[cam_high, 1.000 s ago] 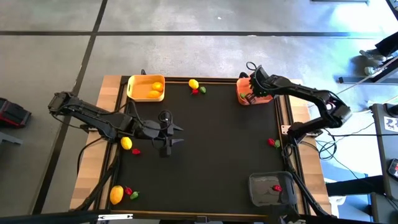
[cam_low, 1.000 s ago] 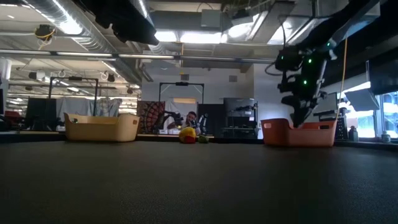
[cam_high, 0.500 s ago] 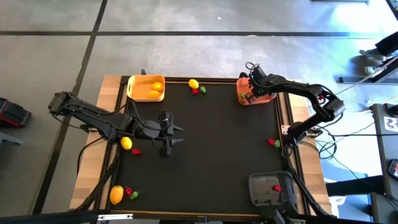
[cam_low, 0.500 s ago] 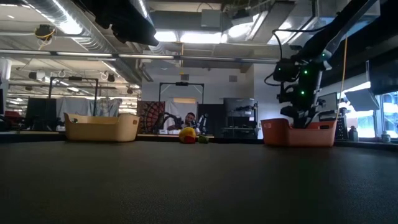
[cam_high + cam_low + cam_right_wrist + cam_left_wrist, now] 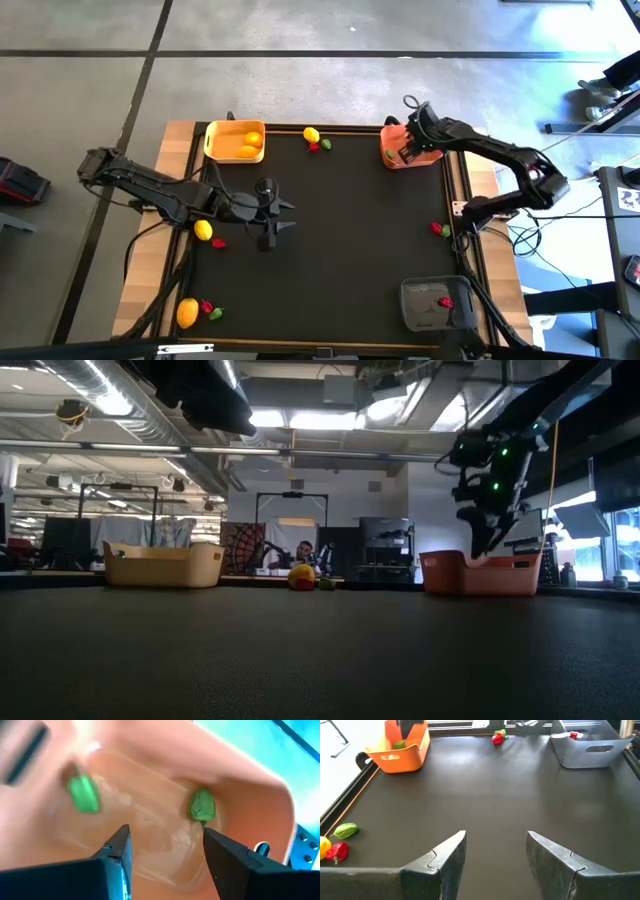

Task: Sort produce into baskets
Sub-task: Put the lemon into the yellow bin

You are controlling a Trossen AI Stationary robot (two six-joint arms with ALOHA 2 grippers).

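While the left gripper (image 5: 277, 218) hovers over the mat's (image 5: 340, 240) left-centre with its fingers (image 5: 445, 857) spread and nothing between them, produce lies around it: a lemon (image 5: 187, 313) with a red piece (image 5: 207, 308) and a green piece (image 5: 216, 314) at the near left corner, and a second lemon (image 5: 203, 230) beside a red piece (image 5: 219, 243) next to the left arm. At the far left edge the yellow basket (image 5: 214, 150) holds two lemons (image 5: 249, 146). Right of it, at the far edge, sit a lemon (image 5: 311, 134), a red piece (image 5: 315, 146) and a green piece (image 5: 326, 144). Farther right, the right gripper (image 5: 409, 150) hangs over the orange basket (image 5: 389, 157), fingers (image 5: 225, 857) released and empty; two green pieces (image 5: 202, 804) lie inside. By the right edge are a red and a green piece (image 5: 440, 230), and the grey basket (image 5: 412, 312) at the near right holds a red piece (image 5: 446, 302).
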